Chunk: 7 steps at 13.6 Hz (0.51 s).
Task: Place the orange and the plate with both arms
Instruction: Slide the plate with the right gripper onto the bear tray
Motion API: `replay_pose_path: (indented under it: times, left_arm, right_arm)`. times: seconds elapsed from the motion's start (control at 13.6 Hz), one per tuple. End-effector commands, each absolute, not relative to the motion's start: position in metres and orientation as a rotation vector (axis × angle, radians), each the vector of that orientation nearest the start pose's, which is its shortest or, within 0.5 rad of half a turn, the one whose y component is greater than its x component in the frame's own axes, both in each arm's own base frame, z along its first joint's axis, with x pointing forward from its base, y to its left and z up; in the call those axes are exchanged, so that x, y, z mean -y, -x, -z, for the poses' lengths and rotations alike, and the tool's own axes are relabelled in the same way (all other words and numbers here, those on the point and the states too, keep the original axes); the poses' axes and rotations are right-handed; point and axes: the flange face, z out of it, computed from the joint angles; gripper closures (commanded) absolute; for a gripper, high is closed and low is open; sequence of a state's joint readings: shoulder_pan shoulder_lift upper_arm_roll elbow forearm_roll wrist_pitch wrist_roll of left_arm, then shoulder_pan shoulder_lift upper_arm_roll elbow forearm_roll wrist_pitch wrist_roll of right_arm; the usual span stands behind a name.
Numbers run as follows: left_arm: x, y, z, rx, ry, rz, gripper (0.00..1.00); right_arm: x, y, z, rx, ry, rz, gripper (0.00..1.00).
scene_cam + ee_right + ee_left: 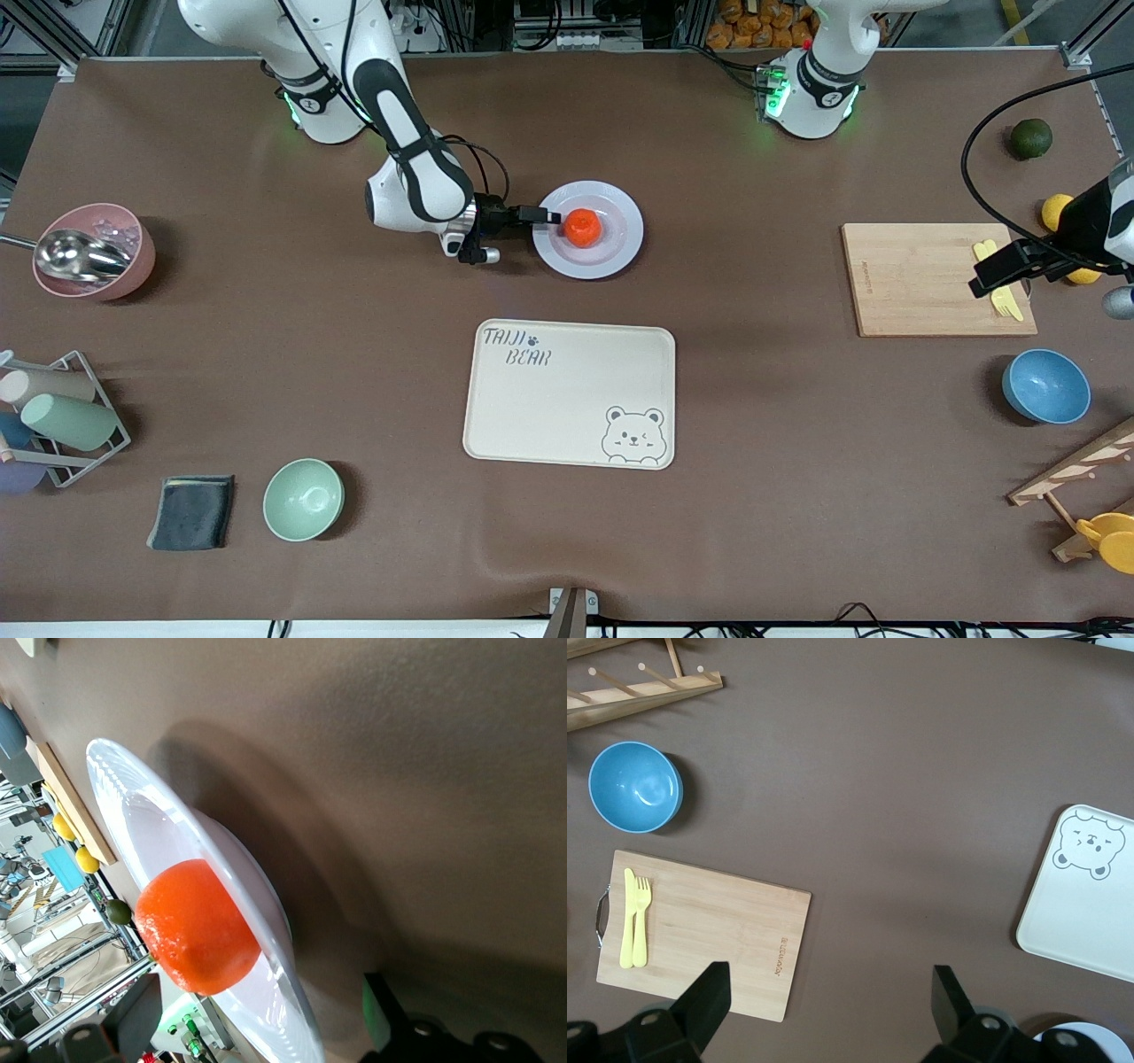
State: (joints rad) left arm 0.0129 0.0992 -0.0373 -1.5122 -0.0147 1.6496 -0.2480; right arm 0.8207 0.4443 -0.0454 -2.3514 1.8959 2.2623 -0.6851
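Orange (583, 228) sits on plate (588, 229), farther from the front camera than the bear tray (569, 392). Right gripper (542, 215) at plate's rim, fingers apart, just beside the fruit. Left gripper (826, 992) spread, over cutting board (704, 933); its arm partly cut off.

From my front feed the left pincer (999, 285) hangs over the cutting board (930, 279) and covers part of the yellow cutlery (1005, 306); its arm runs off the frame edge and hides most of one lemon (1083, 276); the drying rack (1076, 483) and yellow cup (1112, 540) are cut by that same edge; in my right wrist feed the plate (266, 1010) runs out of frame, and the right pincer (257, 1019) shows only blurred finger stubs; it does not grip the rim.
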Motion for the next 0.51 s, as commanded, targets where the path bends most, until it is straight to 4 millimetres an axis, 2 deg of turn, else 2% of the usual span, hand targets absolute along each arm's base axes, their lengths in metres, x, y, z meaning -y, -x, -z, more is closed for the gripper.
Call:
replay_pose_path:
  times: [0.0,0.07,0.15,0.22,0.29,0.44]
  left_arm:
    - [0.0137,-0.5844,-0.6038,0.335,3.167,0.043,0.0]
    - [0.0128,-0.5844,-0.6038,0.338,3.166,0.043,0.0]
    - [0.0129,-0.5849,-0.6037,0.338,3.168,0.043,0.0]
    - [0.0121,-0.5849,-0.603,0.34,3.167,0.041,0.0]
    - [0.0119,-0.5849,-0.6029,0.34,3.166,0.041,0.0]
    - [0.0119,-0.5853,-0.6021,0.34,3.166,0.039,0.0]
  right_arm:
    - [-0.3573,-0.3197,-0.1178,-0.286,2.132,-0.395,0.0]
    - [-0.3574,-0.3197,-0.1178,-0.286,2.131,-0.394,0.0]
    - [-0.3568,-0.32,-0.1176,-0.275,2.135,-0.383,0.31]
    - [-0.356,-0.3205,-0.1174,-0.262,2.142,-0.368,0.81]
    - [-0.3558,-0.3207,-0.1174,-0.259,2.141,-0.362,1.0]
    - [-0.3558,-0.3207,-0.1174,-0.256,2.142,-0.36,1.0]
